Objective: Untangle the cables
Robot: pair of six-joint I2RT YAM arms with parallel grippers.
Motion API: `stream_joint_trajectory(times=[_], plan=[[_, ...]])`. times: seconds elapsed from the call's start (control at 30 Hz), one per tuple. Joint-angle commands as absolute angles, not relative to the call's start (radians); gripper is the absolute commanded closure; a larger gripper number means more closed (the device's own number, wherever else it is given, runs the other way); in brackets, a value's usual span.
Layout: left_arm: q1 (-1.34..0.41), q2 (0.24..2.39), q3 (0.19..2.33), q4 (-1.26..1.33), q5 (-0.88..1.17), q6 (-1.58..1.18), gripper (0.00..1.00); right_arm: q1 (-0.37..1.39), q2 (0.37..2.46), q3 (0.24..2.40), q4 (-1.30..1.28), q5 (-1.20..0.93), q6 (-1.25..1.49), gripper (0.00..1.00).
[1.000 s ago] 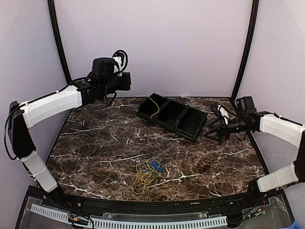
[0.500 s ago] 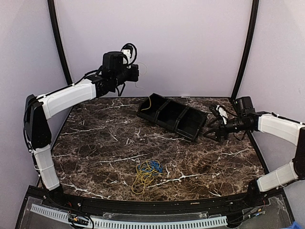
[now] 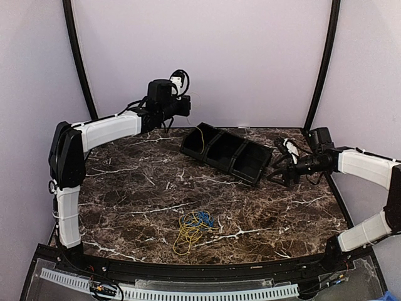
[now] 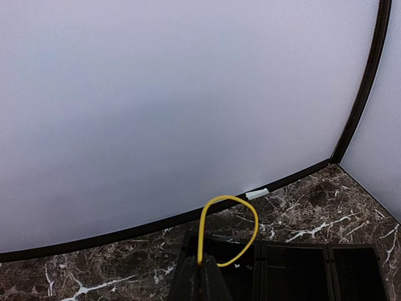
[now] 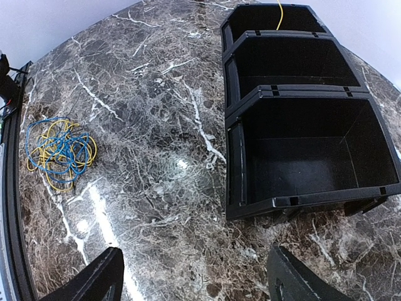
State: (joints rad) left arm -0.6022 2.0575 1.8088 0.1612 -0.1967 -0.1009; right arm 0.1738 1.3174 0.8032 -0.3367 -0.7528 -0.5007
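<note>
Marbled surface point(image 3: 125, 188): tangled cables point(image 3: 194, 227) are seen at 6 o'clock, one yellow cable point(image 4: 250, 216), trailing into the tray point(image 5: 233, 157) at 12, is pinched in the closed left hand point(image 4: 200, 269), likely for release there, and the right hand point(image 5: 200, 279) is held wide at 3.

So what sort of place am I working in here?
Probably an enclosed robot test booth: plain pale backdrop walls, black frame poles, and a marble-patterned tabletop holding a black three-compartment bin and tangled cables.

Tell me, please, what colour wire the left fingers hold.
Thin wire loop: yellow, clearest in left wrist view.
</note>
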Motion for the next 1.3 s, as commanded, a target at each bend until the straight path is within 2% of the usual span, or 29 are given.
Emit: stream_joint_trajectory(times=[0.0, 0.5, 0.93, 1.07, 1.27], plan=[[-0.599, 2.048, 1.790, 0.211, -0.145, -0.152, 1.00, 0.169, 1.325, 0.794, -0.312, -0.751, -0.512, 0.20], [-0.600, 2.209, 1.812, 0.249, 0.054, -0.358, 1.00, 0.169, 1.338, 0.788, -0.314, -0.742, -0.522, 0.20], [-0.600, 2.364, 1.963, 0.054, -0.130, -0.483, 1.00, 0.169, 1.351, 0.787, -0.315, -0.739, -0.529, 0.20], [-0.600, 2.380, 1.972, 0.055, -0.108, -0.510, 1.00, 0.169, 1.361, 0.790, -0.319, -0.742, -0.533, 0.20], [-0.600, 2.399, 2.000, 0.041, -0.046, -0.520, 0.93, 0.169, 1.363, 0.790, -0.319, -0.742, -0.535, 0.19]])
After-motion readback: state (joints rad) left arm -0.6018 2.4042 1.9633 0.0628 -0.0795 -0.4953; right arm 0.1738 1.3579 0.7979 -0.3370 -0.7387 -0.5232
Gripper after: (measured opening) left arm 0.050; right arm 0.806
